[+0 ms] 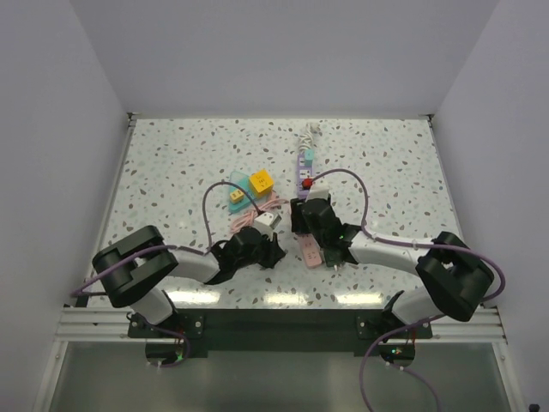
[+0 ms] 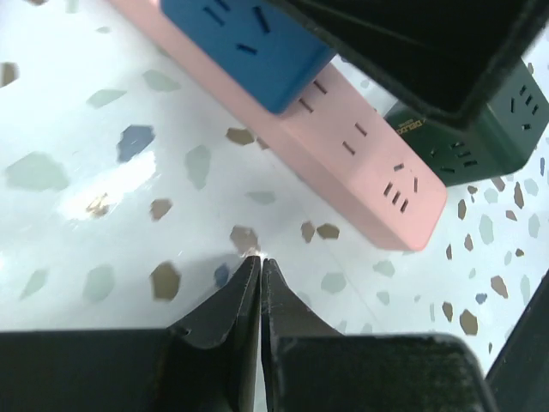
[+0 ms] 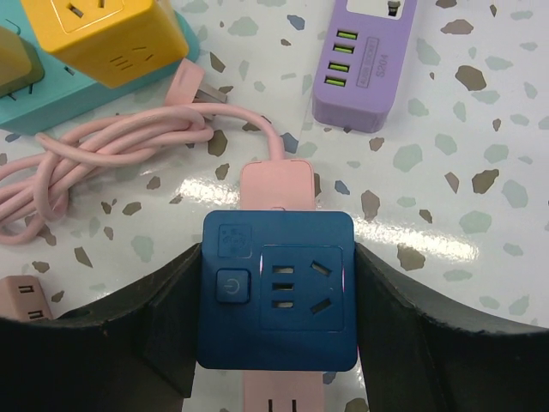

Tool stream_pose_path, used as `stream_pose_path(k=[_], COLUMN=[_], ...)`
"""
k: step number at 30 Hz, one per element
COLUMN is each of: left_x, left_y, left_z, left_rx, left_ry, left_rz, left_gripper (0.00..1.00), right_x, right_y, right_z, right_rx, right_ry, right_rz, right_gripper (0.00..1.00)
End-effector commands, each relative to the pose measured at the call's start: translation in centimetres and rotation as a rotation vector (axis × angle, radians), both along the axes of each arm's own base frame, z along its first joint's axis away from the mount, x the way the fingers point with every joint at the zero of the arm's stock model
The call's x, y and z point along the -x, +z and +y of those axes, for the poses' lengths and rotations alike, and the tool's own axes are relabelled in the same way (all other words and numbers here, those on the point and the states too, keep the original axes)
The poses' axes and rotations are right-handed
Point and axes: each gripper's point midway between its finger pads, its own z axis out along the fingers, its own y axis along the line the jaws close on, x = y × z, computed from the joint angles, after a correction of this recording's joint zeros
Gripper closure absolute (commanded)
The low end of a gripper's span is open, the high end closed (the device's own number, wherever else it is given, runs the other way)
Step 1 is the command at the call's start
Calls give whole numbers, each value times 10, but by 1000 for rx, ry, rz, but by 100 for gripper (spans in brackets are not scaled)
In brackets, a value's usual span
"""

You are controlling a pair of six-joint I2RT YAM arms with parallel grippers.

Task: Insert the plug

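Worktop (image 1: 171, 172): pale, speckled, walled in grey.
Purple power strip (image 1: 304, 165): upper centre, lying lengthwise up the frame.
Yellow cube (image 1: 262, 181): left of centre, beside a teal block (image 1: 235, 196).
Pink cable (image 1: 256, 211): bundled just below those two.
Pink power strip (image 1: 310, 251): centre, only its lower end showing.
Left pincer (image 1: 276, 251): centre, pointing right toward the pink strip; its opening is too small to tell.
Right pincer (image 1: 307, 215): over the strip's upper end, just below the purple one.
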Motion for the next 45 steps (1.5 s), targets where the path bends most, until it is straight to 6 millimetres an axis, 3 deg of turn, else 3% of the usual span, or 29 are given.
stream_pose_path(k=[1,8,14,18,27,39,45], left_x=[-2,-13,-25,-30,-29,-30,-30], left_y=[15,54,69,73,72,78,78], left_z=[20,44,66,74,81,88,87], left_rx=[-10,29,46,44,43,59,65], left_ry=[28,96,146,169,174,190,182], left_rz=[-33,-102,-136,-150,-150,-165,-165], left_gripper=[91,91,91,91,92,92,93], right_x=[25,38,54,65,85,121,133], right_y=[-55,-72,-75,-78,-116,-149,-166], right_z=[-29,-34,-40,-34,-33,-42,-35], right_rx=[157,187,160,168,263,352,394], right_ry=[-23,-42,-74,-58,-60,-84,-55], right_rz=[126,143,128,119,174,200,228], right_gripper=[100,100,100,100,100,100,100])
